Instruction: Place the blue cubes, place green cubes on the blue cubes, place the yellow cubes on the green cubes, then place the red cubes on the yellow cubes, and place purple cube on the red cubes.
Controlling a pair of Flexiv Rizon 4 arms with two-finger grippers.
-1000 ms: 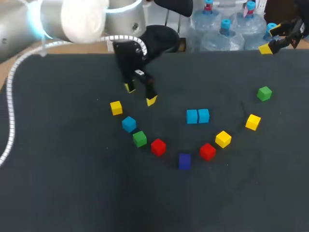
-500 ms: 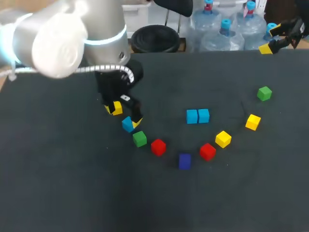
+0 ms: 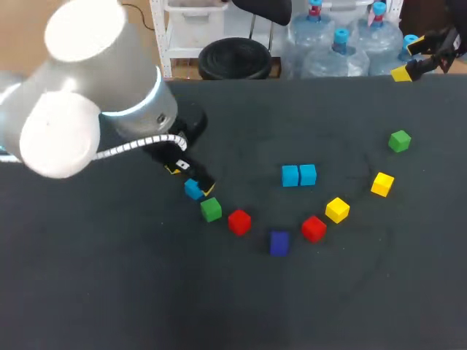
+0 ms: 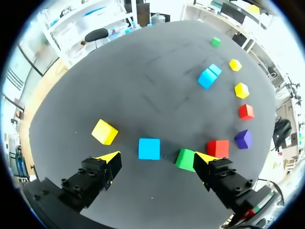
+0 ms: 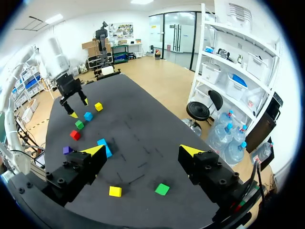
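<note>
Left of centre in the frame, the left gripper (image 3: 191, 180) holds its fingers spread either side of the lone blue cube (image 3: 193, 189), apparently the blue-placing step; next it should lower and close.

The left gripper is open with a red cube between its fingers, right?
Not quite. The cube between the fingers of the open left gripper is blue, not red. The left wrist view shows it.
</note>
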